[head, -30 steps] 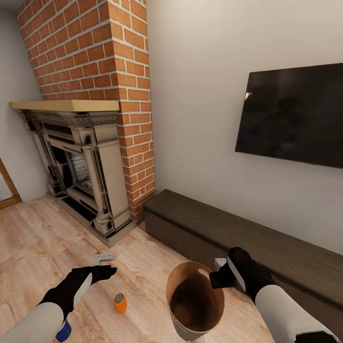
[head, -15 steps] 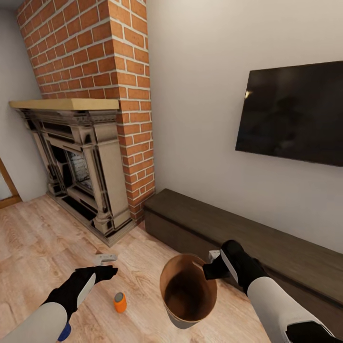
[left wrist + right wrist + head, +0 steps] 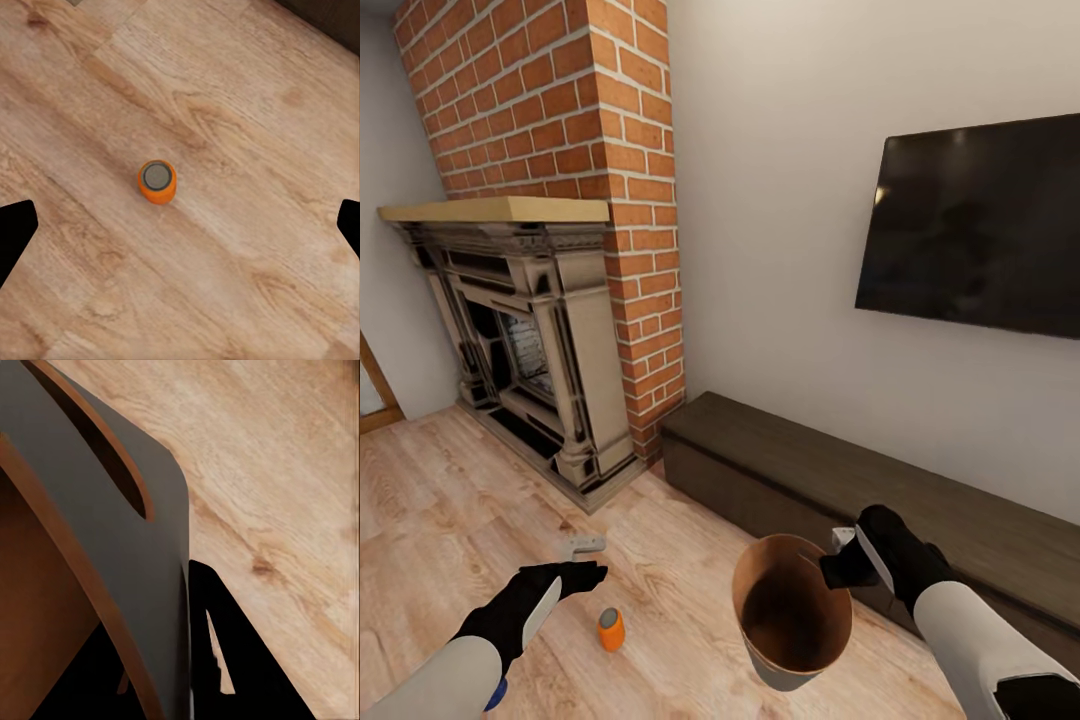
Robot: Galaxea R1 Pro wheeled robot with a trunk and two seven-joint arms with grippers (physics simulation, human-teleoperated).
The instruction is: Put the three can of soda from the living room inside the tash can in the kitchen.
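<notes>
An orange soda can (image 3: 611,630) stands upright on the light wood floor; the left wrist view has this orange can (image 3: 157,181) straight below, silvery top up. My left gripper (image 3: 586,575) hovers open above and just left of it, its fingertips (image 3: 15,231) wide apart. A blue soda can (image 3: 497,694) peeks out under my left forearm. My right gripper (image 3: 832,572) is shut on the rim of the trash can (image 3: 741,600), grey outside and brown inside, held tilted off the floor. In the right wrist view, the bin's grey wall (image 3: 127,555) sits between the gripper (image 3: 169,675) fingers.
A small pale grey piece is part of my left gripper. The ornate fireplace (image 3: 530,350) and brick chimney (image 3: 560,120) stand at left, a long dark low cabinet (image 3: 840,480) runs along the wall under a black TV (image 3: 975,225).
My right gripper carried the bin a little left, then back right a bit past where it started. The left gripper and the orange can have hardly moved. The view shifted slightly.
</notes>
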